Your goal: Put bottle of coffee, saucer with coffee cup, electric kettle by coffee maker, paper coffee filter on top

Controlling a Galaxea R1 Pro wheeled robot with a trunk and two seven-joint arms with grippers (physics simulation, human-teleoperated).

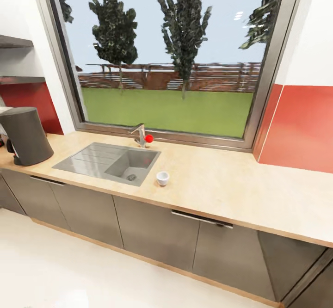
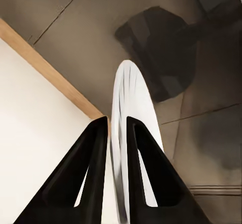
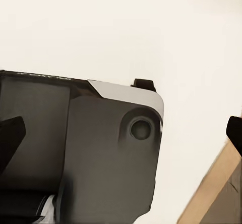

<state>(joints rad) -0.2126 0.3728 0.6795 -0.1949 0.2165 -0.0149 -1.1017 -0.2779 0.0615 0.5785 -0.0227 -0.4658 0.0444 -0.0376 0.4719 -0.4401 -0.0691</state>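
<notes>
The coffee cup (image 1: 162, 177), small and white, stands alone on the kitchen countertop (image 1: 231, 183), just right of the sink. The dark coffee maker (image 1: 25, 134) is at the counter's far left end, partly cut off by the frame edge. In the left wrist view my left gripper (image 2: 117, 119) is shut on a thin white disc seen edge-on, the saucer (image 2: 132, 98), held in front of grey cabinet fronts. My right gripper (image 3: 126, 125) is open, its fingertips (image 3: 12, 135) far apart, hanging over the robot's dark base and the pale floor.
A grey sink (image 1: 108, 162) with a faucet (image 1: 141, 134) is set into the counter below a large window. Two wall shelves (image 1: 18, 80) show at the upper left. Grey cabinet doors (image 1: 152, 229) run under the worktop. Light floor lies in front.
</notes>
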